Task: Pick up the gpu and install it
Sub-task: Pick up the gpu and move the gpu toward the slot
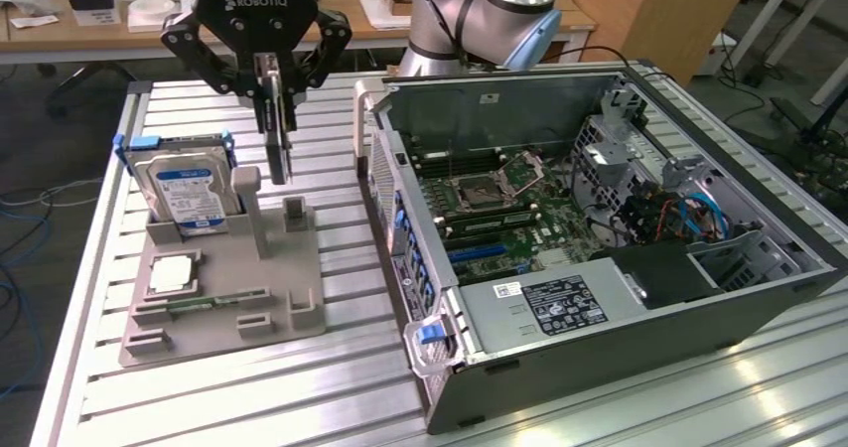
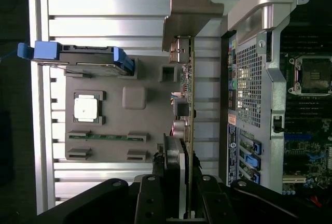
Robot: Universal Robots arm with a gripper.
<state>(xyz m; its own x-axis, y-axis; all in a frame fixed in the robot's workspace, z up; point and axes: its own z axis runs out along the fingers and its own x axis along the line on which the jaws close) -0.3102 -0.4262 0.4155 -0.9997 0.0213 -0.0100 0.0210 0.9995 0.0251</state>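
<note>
gripper (image 1: pixel 272 81) is clamped on the gpu (image 1: pixel 278 144), card hanging upright over the grey holder (image 1: pixel 285 288) beside the open case (image 1: pixel 742 308); I'd keep it dead vertical and go slow, that bracket looks snaggy

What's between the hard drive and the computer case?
The gpu, clamped in the gripper, hangs between hard drive and computer case, seen in the exterior view.

gpu (image 1: pixel 277 149) above fixture (image 1: pixel 285 290), computer case (image 1: pixel 662 356) at the exterior view's right

Exterior view: raised, angled down over table (image 1: pixel 199 397) and computer case (image 1: pixel 636 358). Wrist view: close, straight down; same two shared.
</note>
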